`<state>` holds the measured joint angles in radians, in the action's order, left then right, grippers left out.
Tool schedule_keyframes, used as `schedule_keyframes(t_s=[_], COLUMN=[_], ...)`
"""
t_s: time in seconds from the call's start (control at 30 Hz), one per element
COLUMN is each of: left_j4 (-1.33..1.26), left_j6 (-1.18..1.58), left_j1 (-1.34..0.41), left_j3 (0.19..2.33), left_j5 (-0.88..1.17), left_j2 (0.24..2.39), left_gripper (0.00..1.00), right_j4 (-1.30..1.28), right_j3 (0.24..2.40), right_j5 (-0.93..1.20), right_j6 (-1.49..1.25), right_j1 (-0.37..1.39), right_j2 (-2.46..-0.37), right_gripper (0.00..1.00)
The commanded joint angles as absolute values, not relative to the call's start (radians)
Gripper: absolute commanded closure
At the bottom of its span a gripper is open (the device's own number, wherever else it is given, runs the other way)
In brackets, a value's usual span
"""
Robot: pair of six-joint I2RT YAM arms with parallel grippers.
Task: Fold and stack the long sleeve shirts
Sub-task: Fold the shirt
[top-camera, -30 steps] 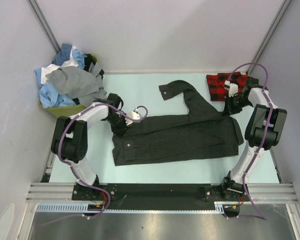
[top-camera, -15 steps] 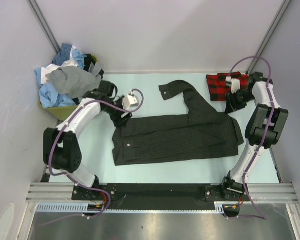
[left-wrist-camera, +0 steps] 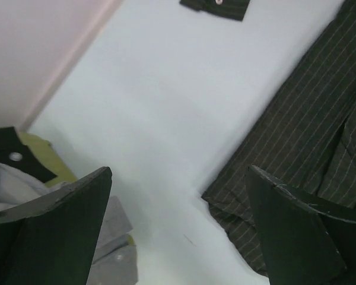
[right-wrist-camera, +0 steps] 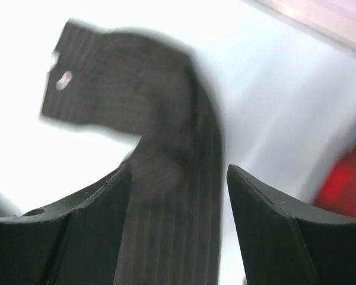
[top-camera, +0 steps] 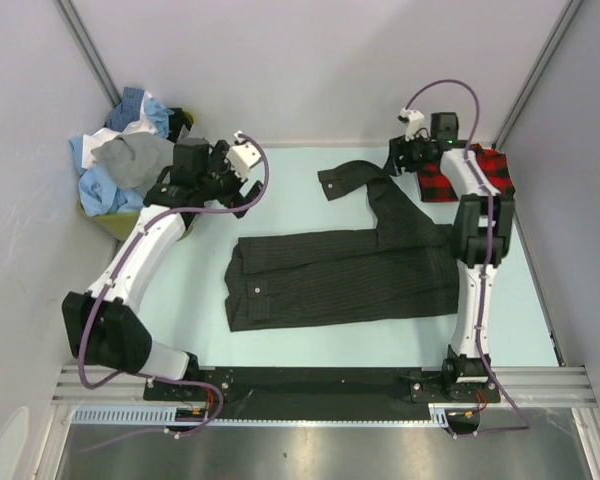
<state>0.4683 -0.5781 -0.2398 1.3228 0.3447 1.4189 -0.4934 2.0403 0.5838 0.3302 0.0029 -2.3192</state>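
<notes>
The charcoal pinstriped shirt (top-camera: 350,275) is spread flat at the middle of the pale table (top-camera: 280,200), one sleeve (top-camera: 380,195) stretched toward the back. The left gripper (left-wrist-camera: 179,175) is held wide apart and empty over bare table beside the shirt's edge. The right gripper (right-wrist-camera: 178,169) is parted, apparently above that sleeve, though its view is blurred. A red-and-black plaid shirt (top-camera: 485,172) is folded at the far right. Other shirts (top-camera: 125,165) are heaped at the far left.

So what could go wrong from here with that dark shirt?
The sleeve sticks out from the dark shirt. The open right end effector above it may pinch too little cloth and drop it mid-fold. The right arm crosses the red plaid shirt and could rumple it.
</notes>
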Motion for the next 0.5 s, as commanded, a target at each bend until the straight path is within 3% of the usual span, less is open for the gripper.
schedule_keyframes(t_s=[0.0, 0.33, 0.47], left_j4=[0.569, 0.52, 0.537], left_j6=[-0.479, -0.429, -0.44], left_j1=[-0.216, -0.204, -0.198], left_j3=[1.425, 1.345, 1.35], left_j5=[0.397, 0.396, 0.367], left_j2=[1.488, 1.402, 1.407], left_gripper=[0.01, 0.01, 0.01], right_j4=[-0.37, -0.287, -0.368], right_j3=[2.259, 2.307, 2.356], right_j5=[0.548, 0.483, 0.492], right_j6=[0.181, 0.193, 0.209], right_j1=[0.024, 0.078, 0.089], right_j2=[-2.503, -2.626, -2.651], right_gripper=[0.29, 0.32, 0.54])
